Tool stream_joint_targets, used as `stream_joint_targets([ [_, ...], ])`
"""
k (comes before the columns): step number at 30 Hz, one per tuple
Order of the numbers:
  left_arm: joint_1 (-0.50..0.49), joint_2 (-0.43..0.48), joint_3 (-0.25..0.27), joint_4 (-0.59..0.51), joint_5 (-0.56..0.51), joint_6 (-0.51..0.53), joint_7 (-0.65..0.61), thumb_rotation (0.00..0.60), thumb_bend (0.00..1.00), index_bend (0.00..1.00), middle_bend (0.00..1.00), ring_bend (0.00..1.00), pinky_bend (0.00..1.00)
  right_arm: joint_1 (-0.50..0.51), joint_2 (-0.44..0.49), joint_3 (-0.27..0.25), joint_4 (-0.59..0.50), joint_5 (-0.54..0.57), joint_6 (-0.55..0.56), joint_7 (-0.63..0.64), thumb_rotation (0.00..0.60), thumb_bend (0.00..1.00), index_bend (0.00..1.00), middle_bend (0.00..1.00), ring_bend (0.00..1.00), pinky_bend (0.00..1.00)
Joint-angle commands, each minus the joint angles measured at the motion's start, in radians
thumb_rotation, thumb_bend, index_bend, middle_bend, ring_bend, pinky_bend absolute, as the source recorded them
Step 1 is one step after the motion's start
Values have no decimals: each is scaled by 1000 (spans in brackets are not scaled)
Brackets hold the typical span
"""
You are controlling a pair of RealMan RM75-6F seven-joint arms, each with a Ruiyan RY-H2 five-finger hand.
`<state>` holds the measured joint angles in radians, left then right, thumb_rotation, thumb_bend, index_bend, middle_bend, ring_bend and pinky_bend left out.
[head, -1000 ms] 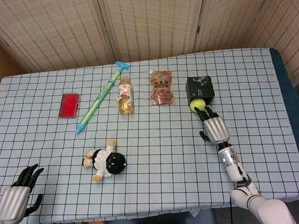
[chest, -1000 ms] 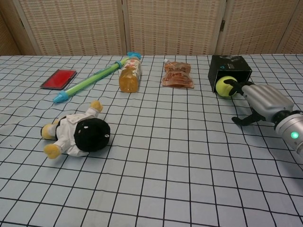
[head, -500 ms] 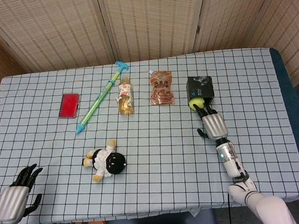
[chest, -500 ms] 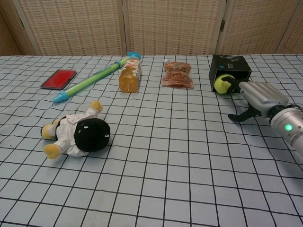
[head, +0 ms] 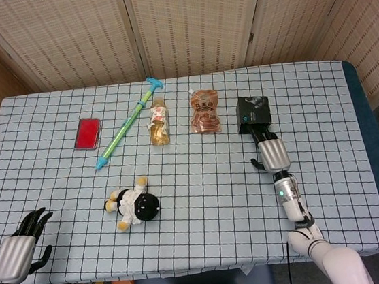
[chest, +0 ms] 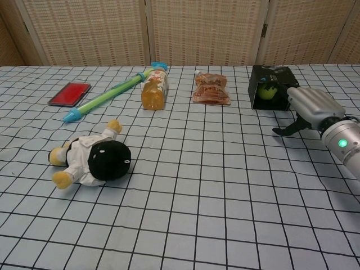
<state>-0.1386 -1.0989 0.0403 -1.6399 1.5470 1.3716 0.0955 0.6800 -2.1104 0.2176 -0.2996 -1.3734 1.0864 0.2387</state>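
right hand at the black box mouth — fingertips hidden, grip unclear — ball half-shadowed inside.

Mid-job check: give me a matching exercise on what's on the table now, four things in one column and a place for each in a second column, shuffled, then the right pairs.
Things:
1. yellow-green tennis ball
2. flat red rectangular case
3. plush doll with black head and white outfit
4. orange-brown snack pouch

Places:
A. lying alone near the front, left of centre
B. inside the open black box, at the right hand
C. between the amber drink bottle and the black box
D. furthest left, beside the green and blue toy pump

Pairs: 1-B, 2-D, 3-A, 4-C
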Motion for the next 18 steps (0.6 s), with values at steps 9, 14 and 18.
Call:
stream_joint_targets([
  [9, 2, 5, -1, -2, 2, 6, -5, 600, 424, 130, 29, 51, 439, -100, 117, -52, -228, -62, 233, -93, 600, 140, 445, 305, 196, 338],
  [14, 7, 10, -5, -3, -4, 16, -16, 600, 424, 130, 30, 51, 439, -213, 313, -72, -600, -46, 317, -367, 600, 146, 484, 305, 225, 361],
  [18, 9, 13, -7, -4, -11, 16, -19, 600, 423, 130, 30, 51, 439, -303, 537, -97, -984, -3, 338, -571, 600, 147, 355, 303, 223, 361],
])
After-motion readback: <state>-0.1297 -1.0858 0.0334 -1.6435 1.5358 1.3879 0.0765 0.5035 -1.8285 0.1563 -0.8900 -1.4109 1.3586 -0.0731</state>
